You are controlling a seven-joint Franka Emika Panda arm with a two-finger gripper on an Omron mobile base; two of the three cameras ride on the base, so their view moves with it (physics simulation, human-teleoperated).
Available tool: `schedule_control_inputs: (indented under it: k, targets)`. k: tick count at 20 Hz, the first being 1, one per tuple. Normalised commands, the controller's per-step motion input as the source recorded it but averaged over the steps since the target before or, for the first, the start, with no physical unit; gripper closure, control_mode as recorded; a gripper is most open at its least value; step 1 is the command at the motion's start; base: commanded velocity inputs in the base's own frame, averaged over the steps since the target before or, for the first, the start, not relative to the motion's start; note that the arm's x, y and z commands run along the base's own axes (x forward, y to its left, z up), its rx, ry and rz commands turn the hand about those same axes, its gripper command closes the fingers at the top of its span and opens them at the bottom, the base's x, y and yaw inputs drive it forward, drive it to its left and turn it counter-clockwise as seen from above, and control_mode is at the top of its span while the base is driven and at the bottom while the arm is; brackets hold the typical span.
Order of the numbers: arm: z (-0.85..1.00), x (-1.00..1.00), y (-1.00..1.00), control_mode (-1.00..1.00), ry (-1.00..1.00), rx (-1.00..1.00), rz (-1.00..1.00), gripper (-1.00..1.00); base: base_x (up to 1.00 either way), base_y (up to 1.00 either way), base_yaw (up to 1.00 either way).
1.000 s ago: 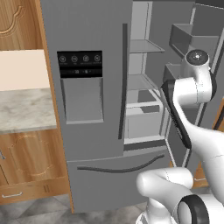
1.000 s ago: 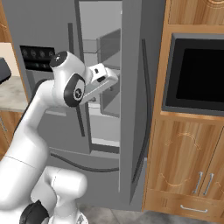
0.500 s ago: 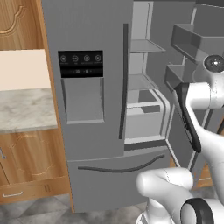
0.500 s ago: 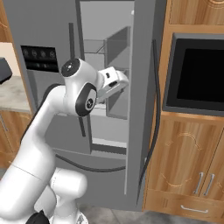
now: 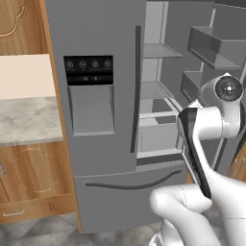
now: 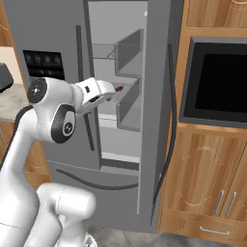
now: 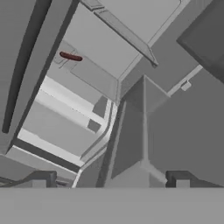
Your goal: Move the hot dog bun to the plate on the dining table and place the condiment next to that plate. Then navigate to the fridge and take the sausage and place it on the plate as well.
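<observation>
The tall grey fridge (image 5: pixel 101 144) stands with its left door closed and its right door swung open. In the hand view the sausage (image 7: pixel 71 56), slim and dark red-brown, lies on a grey inner shelf at the upper left, well away from my fingertips (image 7: pixel 40 179). My gripper (image 7: pixel 109 181) is open wide with nothing between its jaws. From the right base view my gripper (image 6: pixel 112 93) is at the mouth of the open compartment, at middle-shelf height, with a dark red bit of the sausage (image 6: pixel 119 88) just past it. The bun, plate, condiment and dining table are out of view.
The open door's bins (image 5: pixel 211 43) jut out on the right of the opening, close to my forearm. A black wall oven (image 6: pixel 217 77) sits in wooden cabinets to the right. Left of the fridge is a marbled counter (image 5: pixel 29 120) over wooden drawers.
Both base views are framed as before, so the cameras have not moved relative to the fridge. My arm has swung toward the open compartment. The jaws have stayed open.
</observation>
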Motion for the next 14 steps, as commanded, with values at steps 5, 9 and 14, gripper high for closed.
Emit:
schedule_control_inputs:
  k: [5, 9, 14]
  targets:
    - [0.36, 0.09, 0.95, -1.00, 0.00, 0.15, -0.03, -1.00, 0.00, 0.00, 0.00]
    - [0.19, 0.27, 0.71, -1.00, -0.03, 0.36, 0.00, -1.00, 0.00, 0.00, 0.00]
    - [0.11, 0.45, 0.53, -1.00, -0.01, 0.37, 0.00, -1.00, 0.00, 0.00, 0.00]
